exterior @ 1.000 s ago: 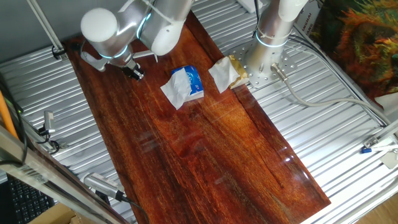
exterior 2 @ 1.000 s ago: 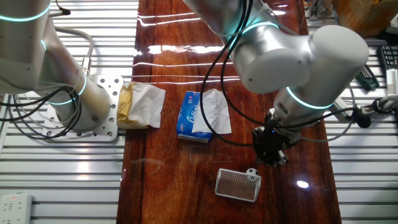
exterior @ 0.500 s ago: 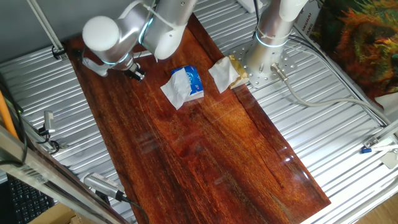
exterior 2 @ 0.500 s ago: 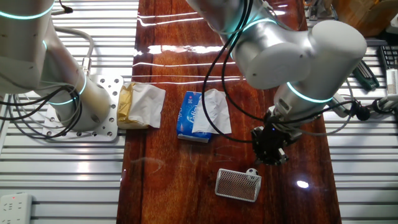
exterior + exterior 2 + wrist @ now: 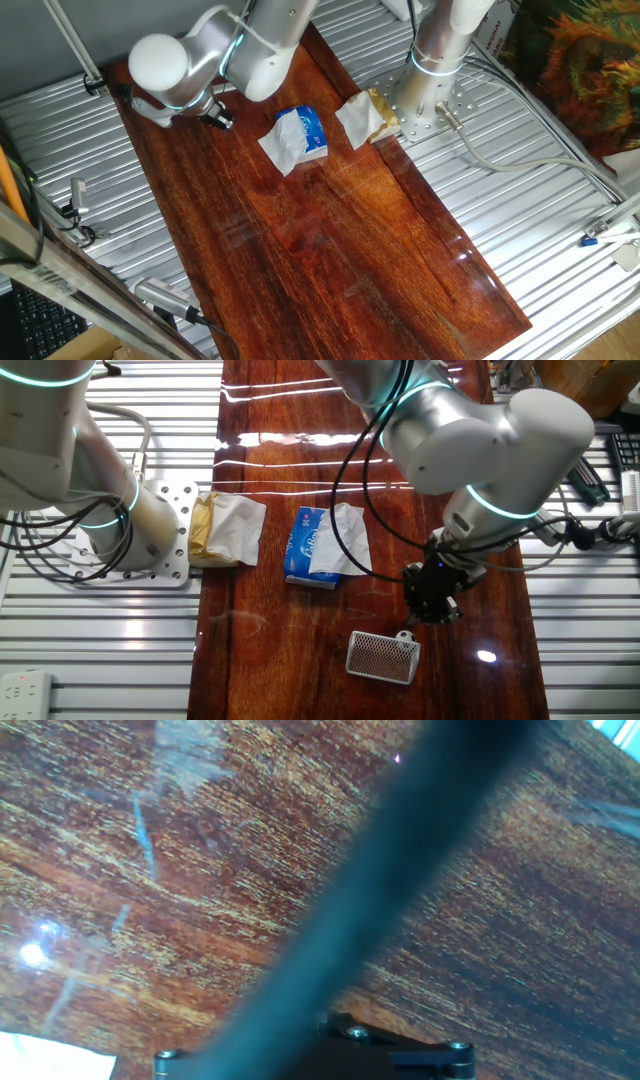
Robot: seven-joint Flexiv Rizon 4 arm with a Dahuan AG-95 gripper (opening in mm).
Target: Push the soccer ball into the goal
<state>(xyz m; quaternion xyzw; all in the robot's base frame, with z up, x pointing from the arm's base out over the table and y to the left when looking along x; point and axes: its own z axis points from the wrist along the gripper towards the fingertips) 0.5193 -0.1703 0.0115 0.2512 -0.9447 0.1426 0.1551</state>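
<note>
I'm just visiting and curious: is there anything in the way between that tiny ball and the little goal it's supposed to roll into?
Nothing visible is. In the other fixed view the ball sits right at the goal's top edge, with no object between them. The gripper hangs just above and to the right of the ball. The blue packet lies off to the side.

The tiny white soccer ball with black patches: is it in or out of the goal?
Out. The soccer ball sits against the outer rim of the white-grey mesh goal, beside the gripper.

The claw (image 5: pixel 432 608) hides its jaws; the soccer ball (image 5: pixel 405 636) shows small, but with its black patches visible.
</note>
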